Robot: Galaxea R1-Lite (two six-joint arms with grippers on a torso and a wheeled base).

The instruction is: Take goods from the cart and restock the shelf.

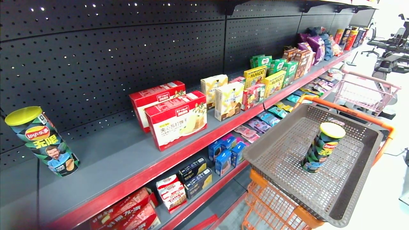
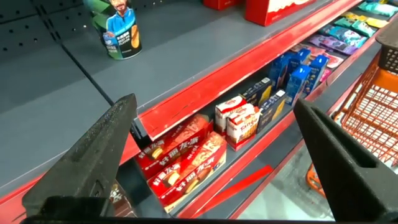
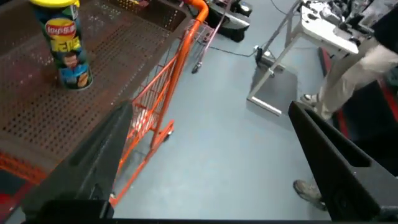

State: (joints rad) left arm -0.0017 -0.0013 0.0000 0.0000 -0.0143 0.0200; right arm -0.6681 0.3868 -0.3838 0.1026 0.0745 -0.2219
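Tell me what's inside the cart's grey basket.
One chip can stands upright on the basket floor, yellow lid on. Nothing else shows inside. The can covers the bit of floor right behind it.

The basket (image 1: 287,143) is brown mesh, the cart frame (image 1: 348,111) orange. The shelf (image 1: 108,159) is grey with a red front edge. The shelf can (image 1: 41,142) and the basket can (image 1: 322,147) have yellow lids and dark green patterned sides.
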